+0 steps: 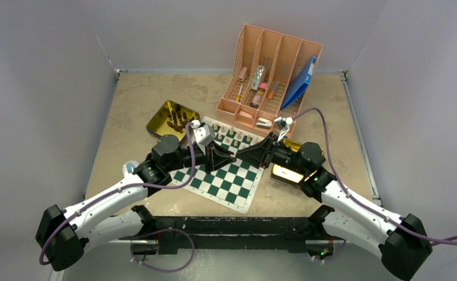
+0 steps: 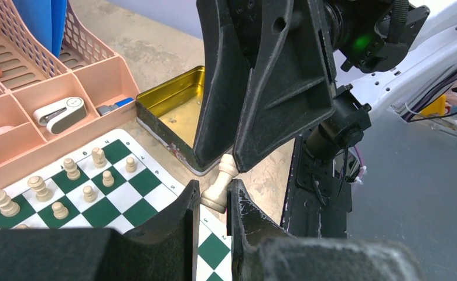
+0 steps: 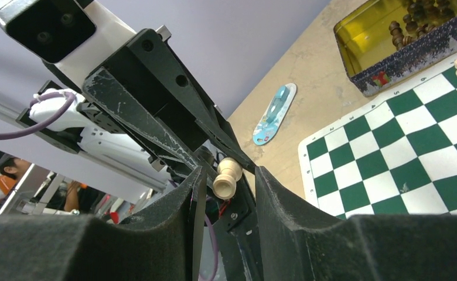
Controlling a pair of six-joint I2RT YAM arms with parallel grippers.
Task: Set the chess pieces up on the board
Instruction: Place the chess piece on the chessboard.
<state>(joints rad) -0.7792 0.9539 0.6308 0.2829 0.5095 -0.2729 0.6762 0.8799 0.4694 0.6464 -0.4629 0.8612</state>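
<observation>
Both arms angle inward, left arm (image 1: 115, 193) and right arm (image 1: 355, 202) meeting tip to tip. Left claw (image 2: 213, 190) pinches a pale piece (image 2: 219, 187); right claw (image 3: 229, 175) (fingers slightly apart) brackets its other end, not clamping.

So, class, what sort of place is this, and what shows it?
Most likely a robotics lab test cell: a table walled by plain grey panels, a left arm and right arm bolted at its near edge, and props laid out, a board, organizer and tin.
</observation>
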